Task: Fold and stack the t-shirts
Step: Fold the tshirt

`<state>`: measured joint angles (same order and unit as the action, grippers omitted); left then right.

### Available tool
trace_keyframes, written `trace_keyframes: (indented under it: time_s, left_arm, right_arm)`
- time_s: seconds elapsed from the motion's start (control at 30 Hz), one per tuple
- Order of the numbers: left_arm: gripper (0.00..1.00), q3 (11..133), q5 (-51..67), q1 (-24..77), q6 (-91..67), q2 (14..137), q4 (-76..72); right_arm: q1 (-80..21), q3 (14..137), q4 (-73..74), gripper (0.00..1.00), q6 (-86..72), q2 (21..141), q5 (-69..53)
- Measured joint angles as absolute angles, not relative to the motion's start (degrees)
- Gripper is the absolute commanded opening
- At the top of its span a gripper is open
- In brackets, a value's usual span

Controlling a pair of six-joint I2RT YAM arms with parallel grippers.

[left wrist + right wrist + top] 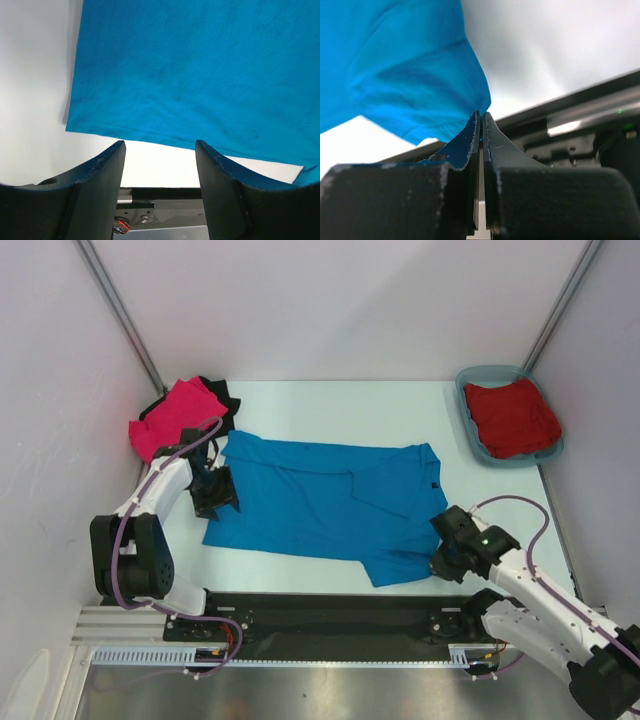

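Note:
The bright blue t-shirt (pixel 320 502) lies spread flat across the middle of the table. My left gripper (pixel 214 502) is open and empty at the shirt's left edge; in the left wrist view its open gripper (pixel 160 150) hangs just off the blue hem (pixel 150 131). My right gripper (pixel 438 562) is shut on the shirt's near right corner, and the right wrist view shows the gripper (pixel 481 116) pinching blue cloth (pixel 410 75). The hot pink shirt (pixel 176 417) lies bunched over the black shirt (pixel 222 392) at the back left. The dark red shirt (pixel 512 417) lies in the tub. The grey shirt is out of view.
The teal plastic tub (pixel 474 435) stands at the back right by the right wall. White walls close in the table on the left, back and right. A black rail (pixel 330 612) runs along the near edge between the arm bases.

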<state>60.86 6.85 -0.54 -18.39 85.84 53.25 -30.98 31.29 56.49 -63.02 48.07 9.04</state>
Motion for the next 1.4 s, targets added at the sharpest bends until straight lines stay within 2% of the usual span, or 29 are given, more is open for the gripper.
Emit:
trace_keyframes:
  time_s: [0.3,0.73,1.1,1.4]
  left_arm:
    - [0.64,60.86,7.9,-0.54,-18.37,85.84,53.28]
    - [0.64,60.86,8.27,-0.54,-18.39,85.84,53.25]
    - [0.65,60.86,8.34,-0.54,-18.44,85.84,53.3]
    - [0.66,60.71,-2.98,-0.56,-21.17,85.47,54.81]
  right_arm:
    - [-35.53,36.1,65.23,0.0,-71.26,48.36,11.46]
    - [-36.8,55.59,74.72,0.0,-75.24,54.13,22.68]
    - [-38.61,54.06,75.7,0.0,-76.62,53.54,20.38]
    - [-38.63,53.25,75.42,0.0,-71.79,59.68,18.9]
